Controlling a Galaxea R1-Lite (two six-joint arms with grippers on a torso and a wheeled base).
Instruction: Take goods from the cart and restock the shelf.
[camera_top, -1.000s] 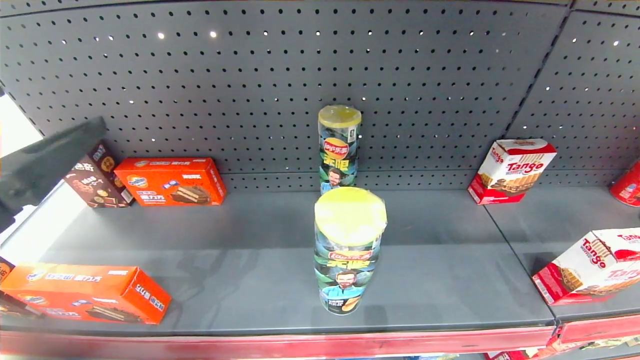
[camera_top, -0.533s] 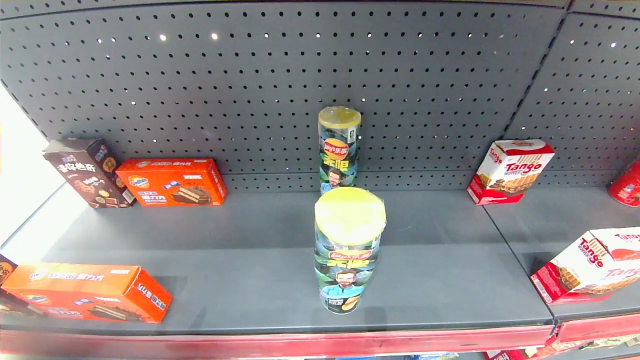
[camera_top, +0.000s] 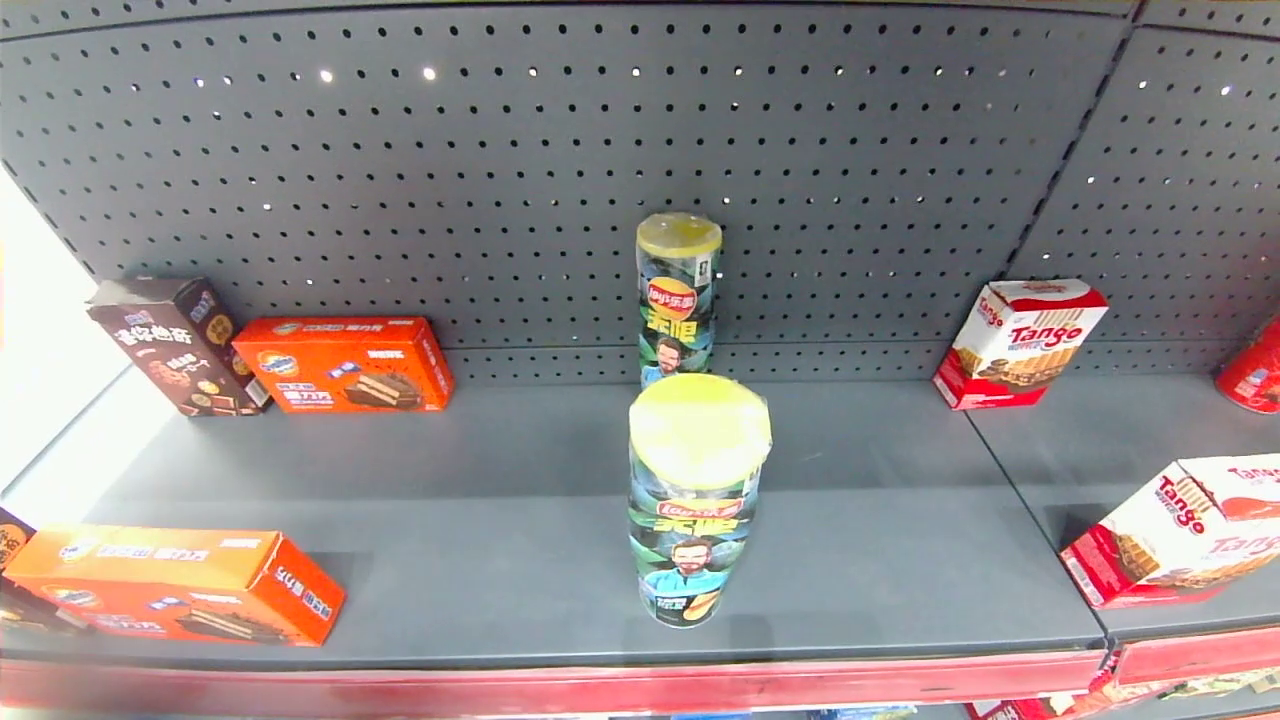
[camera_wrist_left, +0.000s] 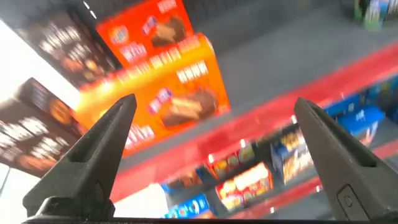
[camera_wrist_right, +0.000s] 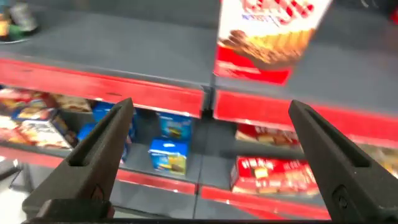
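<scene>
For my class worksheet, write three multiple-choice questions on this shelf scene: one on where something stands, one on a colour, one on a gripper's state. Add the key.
1. Where does the rear chip can stand?
A) upright against the pegboard, behind the front chip can
B) lying on its side
C) held in a gripper

2. What colour are the chip cans' lids?
A) red
B) blue
C) yellow

3. How is the left gripper?
A) shut on a can
B) open and empty
C) shut on a box

Key: 1 A, it stands at the back wall in line with the front can; 2 C, both tops are yellow; 3 B, it is spread wide and holds nothing.
</scene>
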